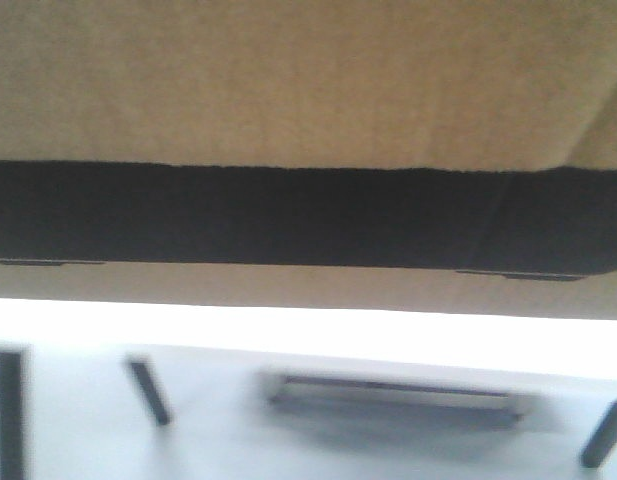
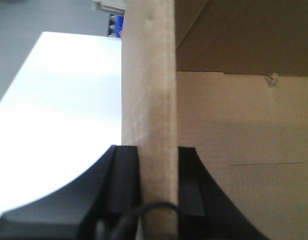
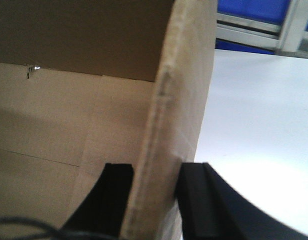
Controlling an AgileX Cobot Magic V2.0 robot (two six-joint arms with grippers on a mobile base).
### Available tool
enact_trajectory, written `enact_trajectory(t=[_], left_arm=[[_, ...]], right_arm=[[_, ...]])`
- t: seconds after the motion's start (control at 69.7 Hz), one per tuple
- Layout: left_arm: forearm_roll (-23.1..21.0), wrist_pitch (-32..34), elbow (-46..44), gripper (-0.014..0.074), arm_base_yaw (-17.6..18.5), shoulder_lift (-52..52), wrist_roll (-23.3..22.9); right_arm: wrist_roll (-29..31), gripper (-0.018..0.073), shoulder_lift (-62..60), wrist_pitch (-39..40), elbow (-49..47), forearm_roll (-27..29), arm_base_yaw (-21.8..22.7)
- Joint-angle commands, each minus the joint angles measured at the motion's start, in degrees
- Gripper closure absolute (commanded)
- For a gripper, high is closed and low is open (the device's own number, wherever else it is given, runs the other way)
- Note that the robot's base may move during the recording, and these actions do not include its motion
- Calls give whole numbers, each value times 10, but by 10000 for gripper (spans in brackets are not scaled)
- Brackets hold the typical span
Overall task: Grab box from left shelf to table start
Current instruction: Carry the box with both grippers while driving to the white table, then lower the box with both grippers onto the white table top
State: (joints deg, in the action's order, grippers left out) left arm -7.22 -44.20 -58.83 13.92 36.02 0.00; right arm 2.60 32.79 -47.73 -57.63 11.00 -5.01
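Observation:
The brown cardboard box [image 1: 288, 80] fills the top of the front view, with its black panel [image 1: 288, 215] across the middle; no lettering is readable. My left gripper [image 2: 157, 150] is shut on the box's left wall [image 2: 149, 90], one finger outside and one inside the open box. My right gripper [image 3: 154, 167] is shut on the box's right wall [image 3: 183, 90] the same way. The white table [image 2: 54, 100] lies under and beside the box, and also shows in the right wrist view [image 3: 253, 115]. The left shelf is not clearly in view.
Blue plastic bins [image 3: 248, 10] and a pale metal frame [image 3: 293, 25] stand beyond the table's far edge. A blue bin corner [image 2: 117, 22] shows past the table in the left wrist view. Dark slanted bars [image 1: 148, 390] and a flat grey object [image 1: 398, 395] show blurred below the box.

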Motion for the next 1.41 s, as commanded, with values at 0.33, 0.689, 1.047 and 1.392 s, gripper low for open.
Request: enact_trajectory(t=[0.33, 0.689, 1.047, 1.392], left_arm=[[-81, 84, -25, 700, 9, -5, 0], [-81, 84, -25, 700, 9, -5, 0], [-81, 84, -25, 700, 9, -5, 0], [-81, 84, -25, 700, 9, -5, 0]], right_arm=[[15, 503, 5, 79, -21, 23, -1], [15, 503, 5, 79, -21, 23, -1], [15, 503, 5, 79, -21, 23, -1], [15, 503, 5, 79, -21, 23, -1]])
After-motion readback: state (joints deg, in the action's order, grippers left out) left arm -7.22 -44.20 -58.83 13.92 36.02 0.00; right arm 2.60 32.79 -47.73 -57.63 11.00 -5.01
